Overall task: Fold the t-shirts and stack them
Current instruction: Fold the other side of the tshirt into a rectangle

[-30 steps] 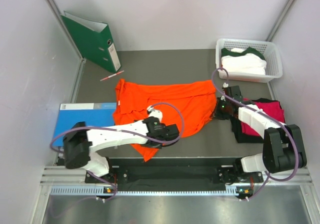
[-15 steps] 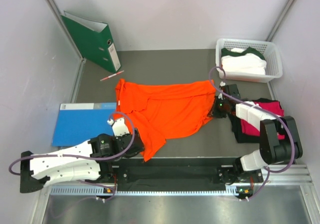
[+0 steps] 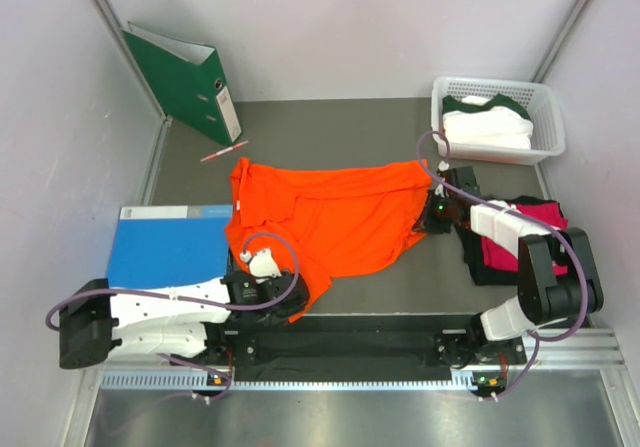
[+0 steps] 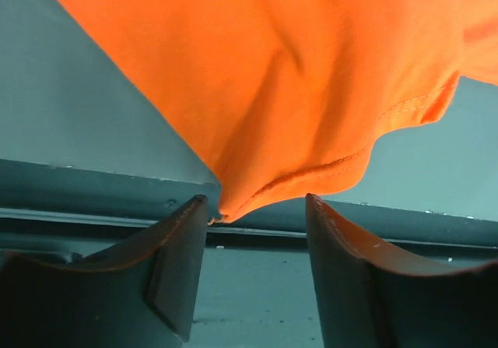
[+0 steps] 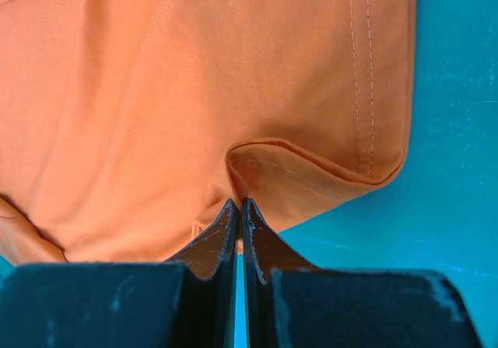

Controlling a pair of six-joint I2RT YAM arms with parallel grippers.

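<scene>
The orange t-shirt (image 3: 335, 212) lies spread across the middle of the table. Its near corner (image 4: 233, 200) dips between the tips of my left gripper (image 4: 257, 204), close to the left finger (image 4: 175, 262); the jaws stand apart and do not pinch it. In the top view the left gripper (image 3: 288, 295) sits low at that corner by the table's front edge. My right gripper (image 5: 240, 205) is shut on a fold of the orange t-shirt's right hem, seen from above at the right gripper (image 3: 432, 217). A pink t-shirt (image 3: 525, 229) lies on a black one (image 3: 478, 265) at the right.
A white basket (image 3: 545, 102) at the back right holds a white t-shirt with green trim (image 3: 487, 125). A blue folder (image 3: 165, 247) lies at the left, a green ring binder (image 3: 185, 82) stands at the back left, with a pen (image 3: 223, 151) near it. Walls enclose three sides.
My left arm has come down at the near corner of the orange t-shirt, and its jaws have narrowed. The right gripper has stayed shut on the hem.
</scene>
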